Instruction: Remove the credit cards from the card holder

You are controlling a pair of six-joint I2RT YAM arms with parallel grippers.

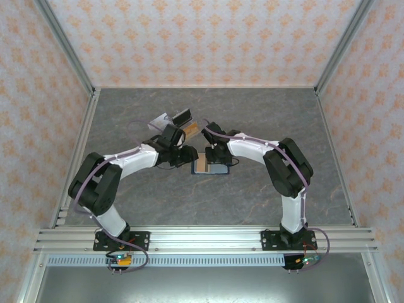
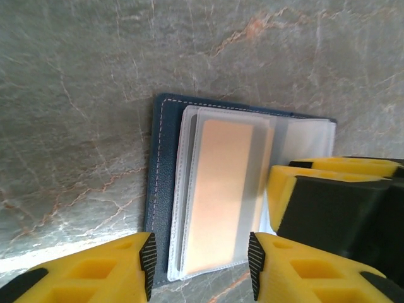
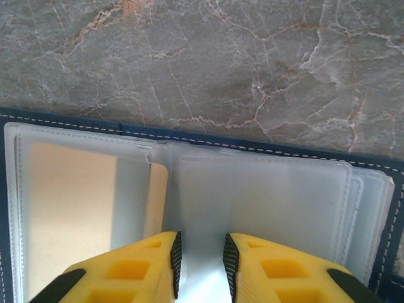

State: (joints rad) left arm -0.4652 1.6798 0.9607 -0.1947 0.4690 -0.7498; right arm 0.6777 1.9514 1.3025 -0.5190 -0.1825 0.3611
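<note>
The card holder (image 1: 218, 169) lies open on the grey marble-look table, its navy cover (image 2: 158, 170) framing clear plastic sleeves. An orange-brown credit card (image 2: 221, 189) sits inside the left sleeve (image 3: 69, 202). My left gripper (image 2: 201, 265) is open, its pads standing either side of that sleeve's near end without touching it. My right gripper (image 3: 200, 265) hovers over the sleeves' middle fold, the jaws a narrow gap apart with pale plastic showing between them; whether they touch it I cannot tell. In the top view the left gripper (image 1: 191, 156) and right gripper (image 1: 216, 155) meet over the holder. The navy stitched edge (image 3: 265, 146) runs along the far side.
A clear acrylic stand (image 1: 165, 121) with a dark piece (image 1: 182, 115) and an orange-brown piece (image 1: 189, 131) stands just behind the left gripper. The right gripper's yellow finger (image 2: 297, 189) crowds the left wrist view. Patterned walls enclose the table; an aluminium rail (image 1: 202, 238) runs along the front.
</note>
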